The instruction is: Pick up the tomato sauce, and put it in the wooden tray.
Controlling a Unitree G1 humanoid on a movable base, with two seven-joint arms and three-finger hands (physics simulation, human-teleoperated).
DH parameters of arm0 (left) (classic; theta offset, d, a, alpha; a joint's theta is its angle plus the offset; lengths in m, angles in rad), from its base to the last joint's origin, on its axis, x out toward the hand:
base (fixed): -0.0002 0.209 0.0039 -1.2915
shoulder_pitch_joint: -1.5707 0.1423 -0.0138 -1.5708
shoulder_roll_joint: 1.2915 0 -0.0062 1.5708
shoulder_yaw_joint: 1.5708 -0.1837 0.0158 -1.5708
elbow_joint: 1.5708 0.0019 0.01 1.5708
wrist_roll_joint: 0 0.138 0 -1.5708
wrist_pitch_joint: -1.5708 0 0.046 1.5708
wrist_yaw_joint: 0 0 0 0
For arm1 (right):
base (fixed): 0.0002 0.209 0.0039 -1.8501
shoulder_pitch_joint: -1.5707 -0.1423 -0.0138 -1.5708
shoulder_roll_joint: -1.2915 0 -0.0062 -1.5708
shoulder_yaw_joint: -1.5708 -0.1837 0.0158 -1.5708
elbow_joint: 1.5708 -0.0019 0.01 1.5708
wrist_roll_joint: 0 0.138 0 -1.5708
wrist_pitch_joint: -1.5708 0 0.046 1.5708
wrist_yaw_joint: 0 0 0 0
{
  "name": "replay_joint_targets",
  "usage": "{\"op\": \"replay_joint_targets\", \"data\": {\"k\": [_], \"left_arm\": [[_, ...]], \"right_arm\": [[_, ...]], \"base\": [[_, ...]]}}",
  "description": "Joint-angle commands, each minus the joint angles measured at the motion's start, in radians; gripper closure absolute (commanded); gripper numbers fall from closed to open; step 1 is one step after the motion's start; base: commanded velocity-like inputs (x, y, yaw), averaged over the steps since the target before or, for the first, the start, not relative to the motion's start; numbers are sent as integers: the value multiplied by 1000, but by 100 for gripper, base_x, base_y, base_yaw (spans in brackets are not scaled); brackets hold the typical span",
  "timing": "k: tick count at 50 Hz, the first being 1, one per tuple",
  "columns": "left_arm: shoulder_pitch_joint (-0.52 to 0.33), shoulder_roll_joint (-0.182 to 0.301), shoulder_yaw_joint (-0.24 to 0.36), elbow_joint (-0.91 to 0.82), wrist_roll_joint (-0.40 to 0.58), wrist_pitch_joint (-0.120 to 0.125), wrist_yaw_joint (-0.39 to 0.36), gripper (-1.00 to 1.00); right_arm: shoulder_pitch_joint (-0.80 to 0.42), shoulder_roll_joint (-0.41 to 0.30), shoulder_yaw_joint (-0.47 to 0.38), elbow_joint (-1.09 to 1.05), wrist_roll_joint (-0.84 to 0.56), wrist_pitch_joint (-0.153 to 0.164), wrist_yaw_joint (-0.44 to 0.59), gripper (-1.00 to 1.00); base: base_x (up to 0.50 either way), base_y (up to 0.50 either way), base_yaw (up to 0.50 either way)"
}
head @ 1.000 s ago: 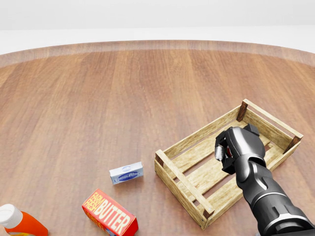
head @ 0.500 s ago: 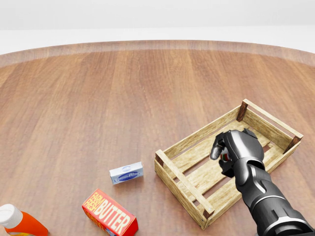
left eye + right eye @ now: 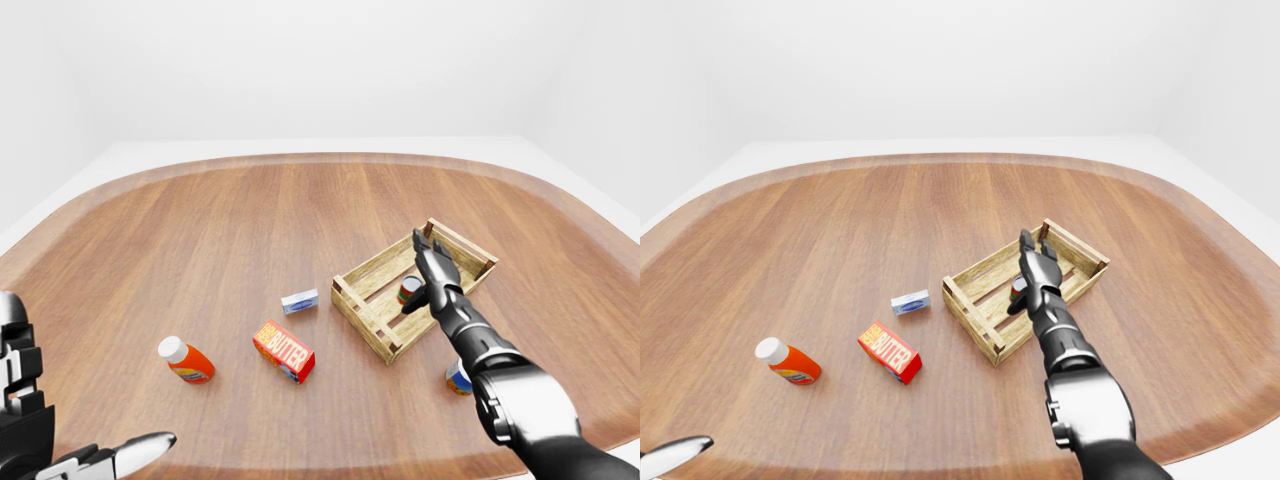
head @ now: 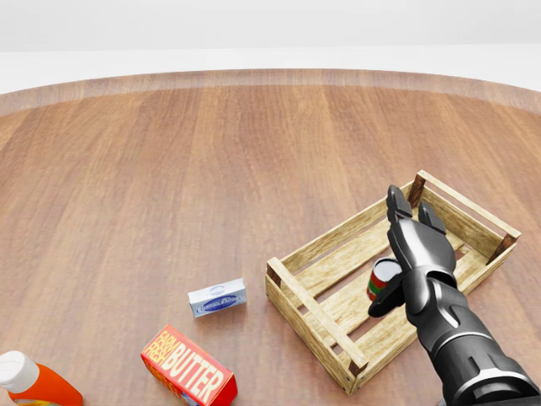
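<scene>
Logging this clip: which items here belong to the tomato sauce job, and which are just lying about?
Job: small red-and-green tomato sauce can; slatted wooden tray; open right hand.

Lying about: red butter box; small blue-grey packet; orange white-capped bottle; blue-labelled can.

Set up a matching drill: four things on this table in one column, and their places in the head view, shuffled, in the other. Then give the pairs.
Things:
1. tomato sauce can
2. butter box
3. small blue-and-white box
4. orange bottle

Places:
A. bottom left corner
B. inside the wooden tray, beside the open right hand
C. just left of the tray
D. bottom edge, below the small box

Pairs: 1-B, 2-D, 3-C, 4-A
</scene>
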State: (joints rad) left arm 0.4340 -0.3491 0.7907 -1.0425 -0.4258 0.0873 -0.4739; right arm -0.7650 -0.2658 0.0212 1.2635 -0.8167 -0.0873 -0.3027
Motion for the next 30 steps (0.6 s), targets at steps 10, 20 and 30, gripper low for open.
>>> {"op": "replay_joint_targets", "data": {"k": [10,20,30], "left_arm": [[-1,0,-8,2,11,0,1,-100],[0,0,-2,-4,3,0,2,-100],[-3,0,-16,-1,18,0,7,-100]], "right_arm": [[-36,-21,-30,-51,66,0,72,-100],[-17,-51,-66,-238,151,0,189,-100],[106,-83,-171,-811,312,142,416,-100]], "base": [[0,0,0],[0,0,0],[0,0,0]]}}
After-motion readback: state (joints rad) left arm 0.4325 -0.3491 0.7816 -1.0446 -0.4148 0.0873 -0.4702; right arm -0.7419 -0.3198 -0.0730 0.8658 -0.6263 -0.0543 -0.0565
